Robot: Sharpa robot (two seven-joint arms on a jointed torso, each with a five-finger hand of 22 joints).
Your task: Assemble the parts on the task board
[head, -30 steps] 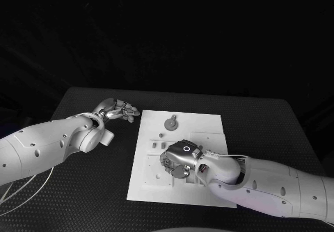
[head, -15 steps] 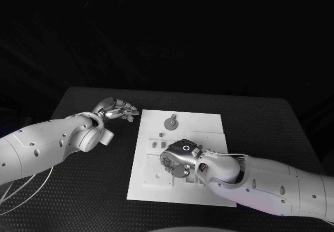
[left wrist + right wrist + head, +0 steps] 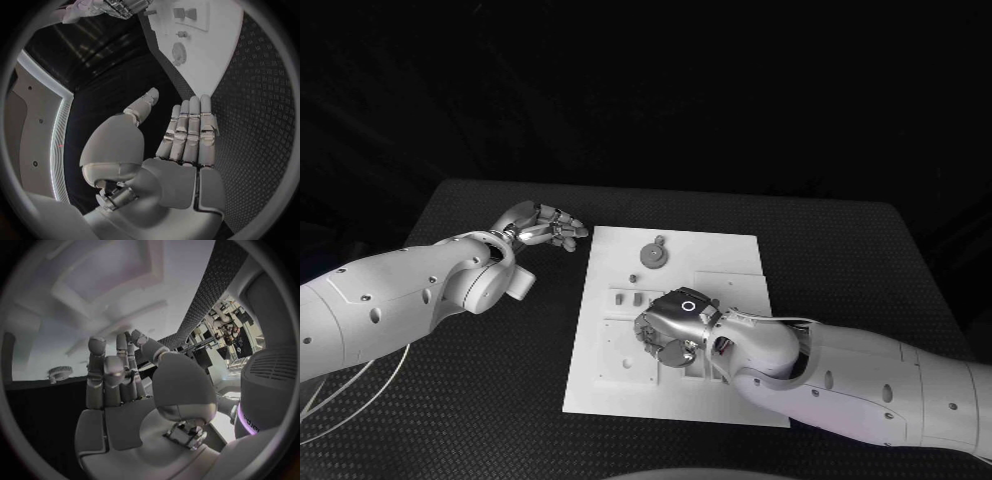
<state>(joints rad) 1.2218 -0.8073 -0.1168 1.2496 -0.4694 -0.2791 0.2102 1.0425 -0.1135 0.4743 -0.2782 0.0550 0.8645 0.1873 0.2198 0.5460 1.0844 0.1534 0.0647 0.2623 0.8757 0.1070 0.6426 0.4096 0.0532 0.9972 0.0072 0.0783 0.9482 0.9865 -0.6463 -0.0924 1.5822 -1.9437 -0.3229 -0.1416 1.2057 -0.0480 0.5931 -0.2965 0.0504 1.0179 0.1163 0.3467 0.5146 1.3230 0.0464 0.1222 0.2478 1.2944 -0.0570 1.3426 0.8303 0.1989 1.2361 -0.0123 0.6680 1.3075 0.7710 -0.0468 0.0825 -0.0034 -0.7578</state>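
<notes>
1. Your left hand (image 3: 542,225) hovered over the black table (image 3: 473,400), just off the far left corner of the task board (image 3: 596,380). In the left wrist view, that hand (image 3: 181,135) had its fingers straight and side by side with the thumb standing apart, and it held nothing.

2. Your right hand (image 3: 672,328) sat low over the middle of the task board, palm down, above the recessed slots in the near half of the plate.

3. In the right wrist view, the right hand (image 3: 122,385) showed its fingers extended and slightly bent towards the white board, with a small part held between them and the thumb (whether the fingertips touched the board or a part under them, I could not tell).

4. A round grey part (image 3: 652,257) with a small knob at its far edge lay on the far half of the board, apart from both hands. It also appeared in the left wrist view (image 3: 179,53).

5. Several small parts (image 3: 626,297) stood in a row on the board's left side, just beside the right hand's fingers.

6. A small toothed wheel (image 3: 59,372) lay on the board near the right hand's fingertips in the right wrist view.
</notes>
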